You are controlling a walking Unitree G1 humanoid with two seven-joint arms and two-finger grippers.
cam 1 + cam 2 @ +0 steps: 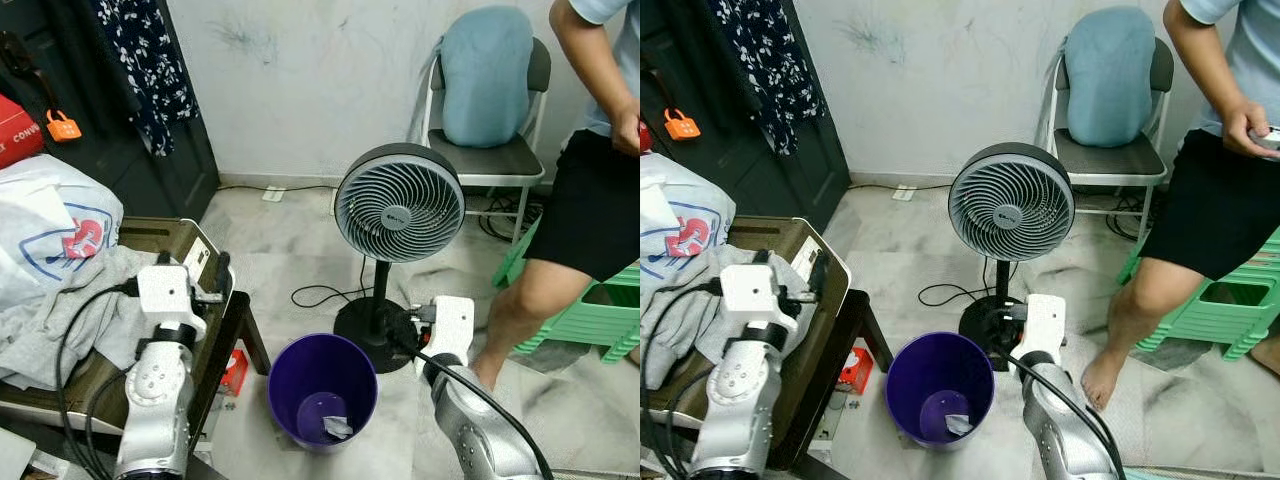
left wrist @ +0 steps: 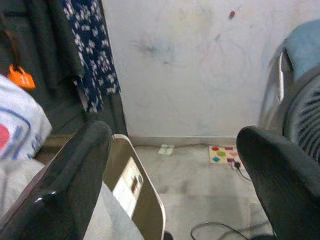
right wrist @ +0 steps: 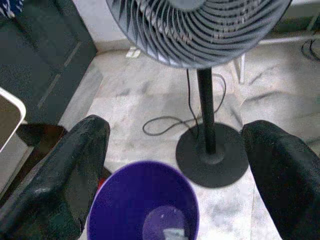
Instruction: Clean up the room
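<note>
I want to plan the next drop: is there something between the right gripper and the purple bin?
Nothing visible. The right gripper, fingers open and empty, is to the right of the purple bin; the fan stands behind it, off the path.

Left arm: silver, raised from 7 o'clock in the eye views, wrist block at top, black cable looping beside it.
Left gripper: fingers spread wide, nothing between them, pointing toward 12 o'clock.
Right arm: silver, rising from 5 o'clock, cable running along it.
Right gripper: fingers wide apart, empty, angled downward.
</note>
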